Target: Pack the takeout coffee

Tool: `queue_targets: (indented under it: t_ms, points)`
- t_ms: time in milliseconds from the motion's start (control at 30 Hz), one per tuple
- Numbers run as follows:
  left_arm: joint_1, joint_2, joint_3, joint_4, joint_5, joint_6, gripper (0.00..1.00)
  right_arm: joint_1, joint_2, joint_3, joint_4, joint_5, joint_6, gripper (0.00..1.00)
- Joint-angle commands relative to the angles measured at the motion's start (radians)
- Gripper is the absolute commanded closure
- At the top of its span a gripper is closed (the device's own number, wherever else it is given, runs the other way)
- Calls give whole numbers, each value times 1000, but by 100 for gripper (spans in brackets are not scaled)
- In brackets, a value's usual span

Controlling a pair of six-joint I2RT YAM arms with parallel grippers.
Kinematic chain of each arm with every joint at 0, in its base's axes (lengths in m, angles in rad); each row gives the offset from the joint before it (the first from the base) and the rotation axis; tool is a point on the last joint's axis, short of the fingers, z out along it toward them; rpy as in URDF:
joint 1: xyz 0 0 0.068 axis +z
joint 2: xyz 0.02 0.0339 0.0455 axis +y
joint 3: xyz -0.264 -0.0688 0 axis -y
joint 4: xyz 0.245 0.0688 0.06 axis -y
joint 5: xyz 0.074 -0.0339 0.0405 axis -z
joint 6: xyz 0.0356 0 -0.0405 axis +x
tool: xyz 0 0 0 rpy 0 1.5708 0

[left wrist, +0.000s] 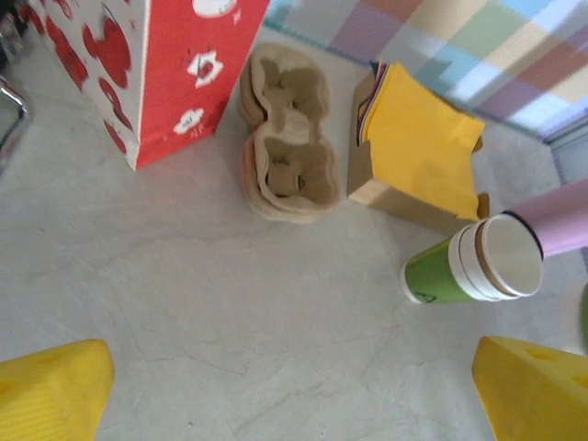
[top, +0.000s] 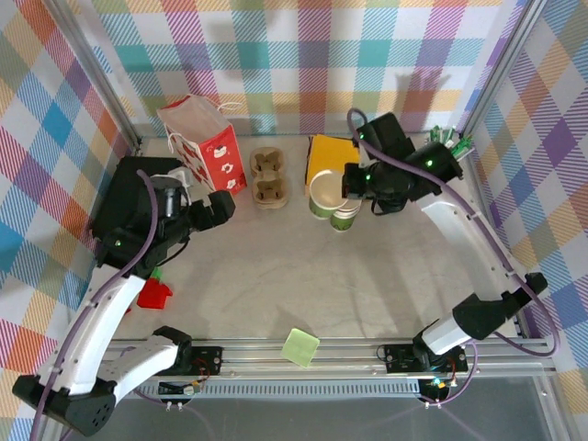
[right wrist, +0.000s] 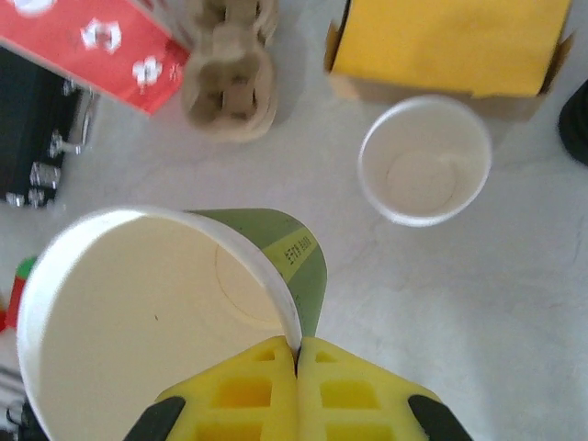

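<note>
From the top, the surface (top: pixel 276 285) is pale grey with faint creases. At the back stands a red paper bag (top: pixel 207 147) with white shapes on it. Next to it lies a brown cardboard cup tray (top: pixel 269 175), bumpy, with round holes. Then comes a box of yellow napkins (top: pixel 329 152). The takeout coffee cup (top: pixel 346 219) is in front of that box, just beside a second cup (top: pixel 322 195), at the tip of the right arm. It is round and made of paper, white at the top and green on the sides.

From the left wrist, two yellow plastic fingertips (left wrist: pixel 55 395) sit in the bottom corners. The left jaws are wide apart and hold nothing. The second cup (left wrist: pixel 478 262) has white rings at its rim over a green side.

From the right wrist, the right jaws are squeezed together on the thin rim of the takeout coffee cup (right wrist: pixel 138 322). The cup is empty, smooth and cream inside. Its green side has small print on a lighter stripe. Its bottom does not touch the surface. The second cup (right wrist: pixel 423 161) stands apart from it, near the napkin box, white inside.
</note>
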Motion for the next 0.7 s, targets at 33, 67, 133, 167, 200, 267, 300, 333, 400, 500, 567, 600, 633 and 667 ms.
queue_targets:
  t_ms: [33, 67, 133, 167, 200, 267, 300, 333, 400, 500, 567, 600, 633, 667]
  points:
    - [-6, -39, -9, 18, -68, -2, 0, 74, -42, -164, 100, 16, 77, 100]
    - [-5, -42, -9, 16, -71, -1, 0, 90, -54, -212, 135, 14, 94, 100]
    - [-6, -43, -15, 15, -71, 0, 0, 120, -68, -290, 195, 11, 122, 100]
    - [-6, -45, -19, 17, -68, -3, 0, 134, -71, -326, 223, 19, 138, 100]
    - [-5, -46, -24, 19, -64, -4, 0, 148, -72, -362, 253, 21, 148, 100]
    - [-6, -50, -34, 22, -60, -9, 0, 172, -71, -418, 297, 38, 166, 100]
    - [-6, -51, -39, 25, -59, -10, 0, 182, -67, -444, 315, 46, 169, 100]
    - [-6, -54, -44, 29, -58, -9, 0, 189, -61, -464, 330, 47, 172, 100]
    - [-5, -61, -54, 34, -56, -10, 0, 198, -49, -508, 358, 57, 183, 100]
    - [-6, -69, -73, 44, -57, -14, 0, 204, -35, -579, 415, 69, 203, 100]
    - [-6, -70, -83, 49, -55, -17, 0, 206, -20, -614, 445, 65, 212, 100]
    - [-6, -70, -88, 52, -54, -17, 0, 208, -13, -631, 458, 65, 216, 100]
    - [-6, -70, -90, 51, -55, -18, 0, 208, -5, -644, 468, 65, 219, 100]
    - [-6, -70, -94, 52, -57, -16, 0, 210, 2, -657, 477, 64, 224, 100]
